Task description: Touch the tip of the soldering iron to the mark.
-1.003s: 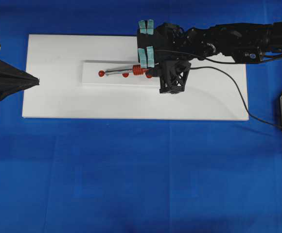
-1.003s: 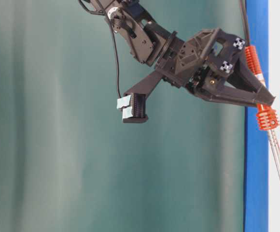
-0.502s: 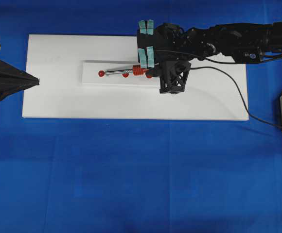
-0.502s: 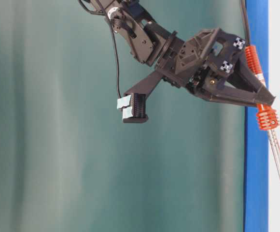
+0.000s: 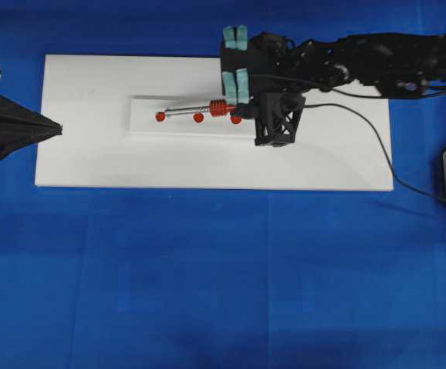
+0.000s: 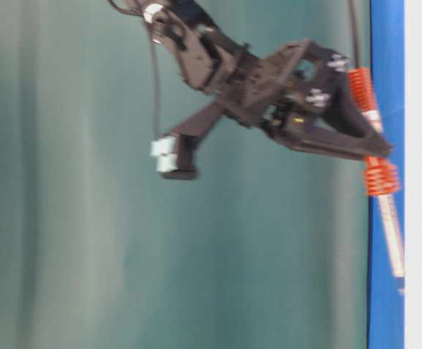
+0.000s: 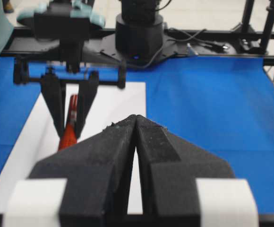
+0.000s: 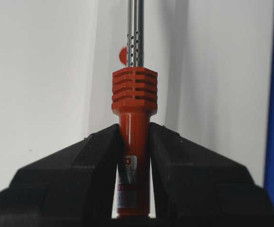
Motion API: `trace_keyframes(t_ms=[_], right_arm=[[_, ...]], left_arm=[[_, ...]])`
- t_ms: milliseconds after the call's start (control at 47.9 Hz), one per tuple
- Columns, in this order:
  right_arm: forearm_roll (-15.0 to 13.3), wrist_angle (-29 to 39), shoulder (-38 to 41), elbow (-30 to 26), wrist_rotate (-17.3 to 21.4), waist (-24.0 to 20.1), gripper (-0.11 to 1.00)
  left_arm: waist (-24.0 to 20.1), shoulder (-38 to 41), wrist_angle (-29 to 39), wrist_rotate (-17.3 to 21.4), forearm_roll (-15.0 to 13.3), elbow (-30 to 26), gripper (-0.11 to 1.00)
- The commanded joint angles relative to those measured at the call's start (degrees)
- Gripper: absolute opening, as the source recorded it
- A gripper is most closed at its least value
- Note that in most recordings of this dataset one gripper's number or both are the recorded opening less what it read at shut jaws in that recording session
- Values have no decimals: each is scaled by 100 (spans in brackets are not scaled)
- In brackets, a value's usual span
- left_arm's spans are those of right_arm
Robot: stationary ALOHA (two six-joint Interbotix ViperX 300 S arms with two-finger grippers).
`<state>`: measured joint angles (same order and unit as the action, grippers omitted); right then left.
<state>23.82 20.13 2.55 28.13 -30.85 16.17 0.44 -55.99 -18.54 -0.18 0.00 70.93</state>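
the right claw (image 8: pixel 134 142) reaches in slanted downward, pinching the soldering iron (image 8: pixel 133 99) by its handle, shaft pointing ahead. the left claw (image 7: pixel 135 124) sits pressed together.

the right arm (image 5: pixel 377 65) is showing as a chain of matte black segments, with thin black cables running along its casing. its pincer (image 8: pixel 134 142) is wearing two black wedge-shaped fingers (image 8: pixel 71 175) with a grainy surface. a black lattice bracket (image 5: pixel 278 121) is sitting at the wrist's six o'clock side overhead, and pale teal pads (image 5: pixel 234 77) are capping parts at nine o'clock. the left pincer (image 7: pixel 136 124) is showing black tapering fingers with white tape bands (image 7: pixel 35 202) near their base.
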Motion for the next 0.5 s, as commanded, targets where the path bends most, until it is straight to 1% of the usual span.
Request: trace_keyframes(t_ms=[0, 230, 481], right_arm=[[-9, 62, -387, -176, -9, -9, 6], [-202, 413, -817, -308, 0, 0, 6], [-211, 431, -817, -325, 0, 0, 6]], left_arm=[[9, 18, -62, -9, 18, -70, 0], [9, 18, -88, -9, 9, -79, 0], [9, 18, -88, -9, 18, -70, 0]])
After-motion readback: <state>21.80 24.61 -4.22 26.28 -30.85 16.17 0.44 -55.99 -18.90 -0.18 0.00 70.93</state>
